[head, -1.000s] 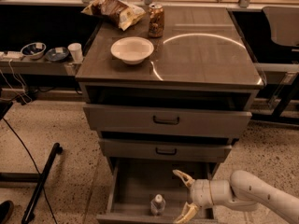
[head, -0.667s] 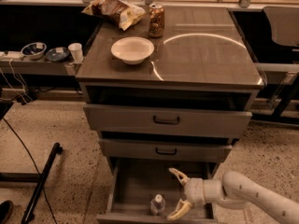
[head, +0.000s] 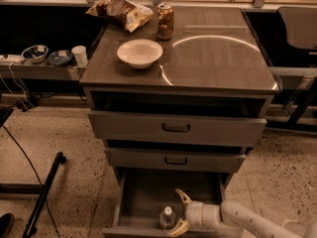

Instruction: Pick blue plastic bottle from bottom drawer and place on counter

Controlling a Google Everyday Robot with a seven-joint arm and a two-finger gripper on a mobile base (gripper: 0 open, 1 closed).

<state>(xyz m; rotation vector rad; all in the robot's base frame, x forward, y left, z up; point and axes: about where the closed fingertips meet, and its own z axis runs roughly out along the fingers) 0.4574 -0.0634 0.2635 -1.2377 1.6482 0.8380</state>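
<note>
The blue plastic bottle (head: 167, 217) stands upright near the front of the open bottom drawer (head: 143, 195), white cap up. My gripper (head: 179, 213) reaches in from the lower right, open, with one finger behind the bottle's right side and the other at the drawer's front edge. The fingers flank the bottle's right side and are not closed on it. The counter (head: 218, 58) is the glossy top of the cabinet, with an arc of glare.
On the counter stand a white bowl (head: 139, 52), a brown drink can (head: 165, 21) and a crumpled snack bag (head: 121, 11). A side shelf at left holds bowls (head: 35, 52) and a cup (head: 79, 55). A dark pole (head: 44, 192) lies on the floor at left.
My gripper has moved left inside the bottom drawer, closer to the bottle, and now sits right beside it. The bottle has not moved.
</note>
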